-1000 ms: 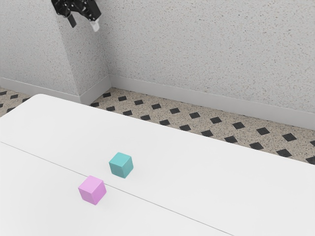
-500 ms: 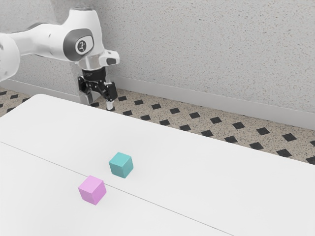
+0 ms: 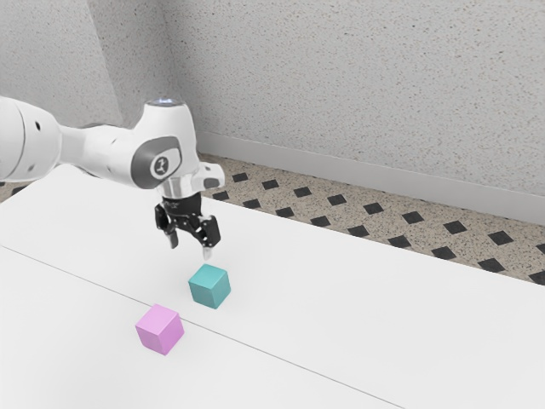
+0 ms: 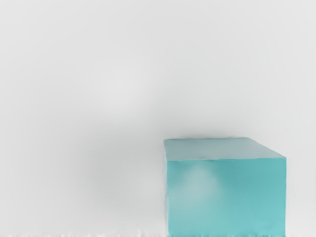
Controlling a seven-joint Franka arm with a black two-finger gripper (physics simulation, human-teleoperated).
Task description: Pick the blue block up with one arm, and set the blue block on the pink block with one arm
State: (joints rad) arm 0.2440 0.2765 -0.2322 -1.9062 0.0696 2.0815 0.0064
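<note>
One white table (image 3: 400, 298) takes up most of the scene, with a speckled wall and diamond-tiled floor behind it. A thin seam line crosses the top.

Arm (image 3: 85, 153): white, comes in from the exterior view's left. The wrist is bent so the hand points down at the table.

Gripper (image 3: 189, 247): black, fingers spread apart, nothing between them. It hangs above the table, just over the blue block and a little toward the exterior view's left of it, not touching.

Blue block (image 3: 209, 285), teal to my eye: flat on the table, upright, free on all sides. The wrist view has it (image 4: 224, 187) close under the hand, top and one side face showing.

Pink block (image 3: 159, 329): flat on the table, near the blue one but apart from it, nearer the camera and toward the exterior view's left. The seam seems to pass between the two.

Step in hand, as I read it: the approach to the grasp. Nothing is lifted and stacking has not begun.

To do it well:
- Bring the hand squarely over the block.
- Turn the wrist so the fingers face two opposite flat sides, not corners.
- Go down with the fingers wide.
- Stop with the tips partway down the sides, short of the table, then close evenly.

A lopsided squeeze would likely twist or shove the block. The pink one sits close enough to get bumped.
</note>
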